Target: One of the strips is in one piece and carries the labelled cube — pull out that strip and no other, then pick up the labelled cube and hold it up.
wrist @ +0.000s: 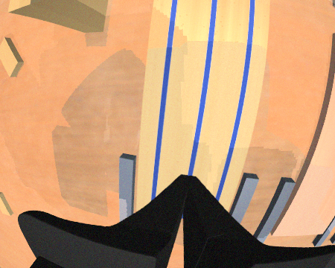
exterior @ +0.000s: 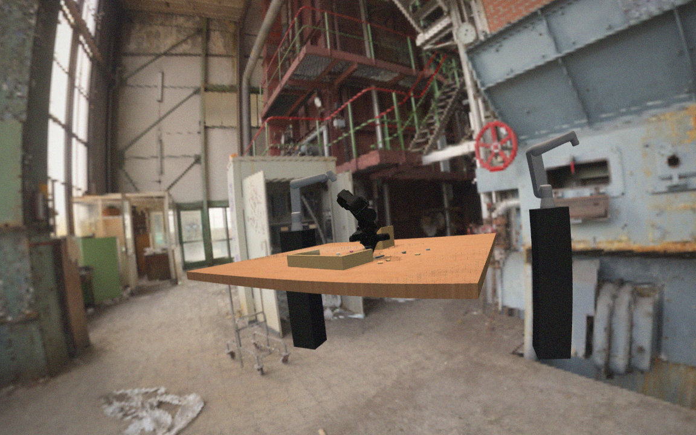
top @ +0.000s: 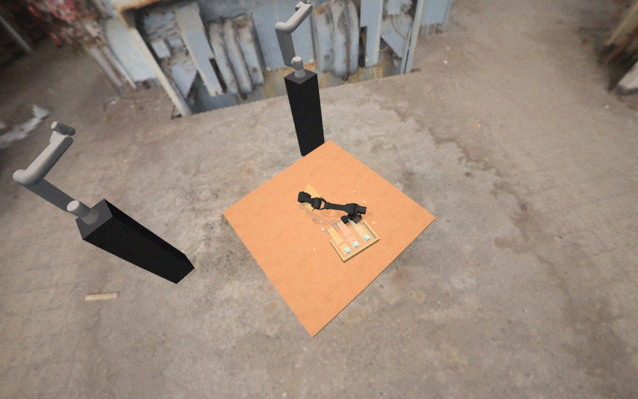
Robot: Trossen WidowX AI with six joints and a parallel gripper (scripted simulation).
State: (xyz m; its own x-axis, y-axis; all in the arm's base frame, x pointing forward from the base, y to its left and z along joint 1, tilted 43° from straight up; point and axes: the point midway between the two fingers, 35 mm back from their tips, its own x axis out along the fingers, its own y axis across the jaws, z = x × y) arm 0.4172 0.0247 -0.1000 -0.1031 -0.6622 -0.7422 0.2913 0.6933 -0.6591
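We find the black parallel-jaw gripper (top: 351, 221) (exterior: 373, 249) (wrist: 187, 182) closed, its fingertips together with nothing held between them. In the wrist view, the tips overlap the near part of a pale yellow flat strip marked with three blue lengthwise lines (top: 360, 229) (wrist: 186, 93). We cannot tell whether they touch it.

The black jointed arm (top: 336, 205) (exterior: 364, 213) reaches across the orange-brown wooden table (top: 286, 277) (exterior: 420, 270) to the open side of a shallow tan walled tray (top: 361, 250) (exterior: 315, 261). Three strips extend from the tray side by side. Next to the blue-lined strip lies a pale pink flat strip (top: 344, 228) (wrist: 324, 186), apart from it; beyond that is a deeper yellow flat strip (top: 334, 234).

We note three small turquoise cubes with pale markings inside the tray: one (top: 347, 250) toward the deeper yellow strip, one (top: 355, 244) in the middle, and one (top: 366, 238) toward the blue-lined strip. The markings are too small to read, so we cannot tell which is the labelled cube. None of the three is held up. Nor can we establish which strip is in one piece.

In the wrist view, slim blue-grey rectangular bars stand on either side of the blue-lined strip, one (wrist: 127, 186) to the image left and another (wrist: 246, 193) to the image right. A further blue-grey bar (wrist: 277, 208) lies just beside the pink strip. Two small tan flat chips (wrist: 7, 57) (wrist: 1, 202) rest on the table near the left edge of that view.
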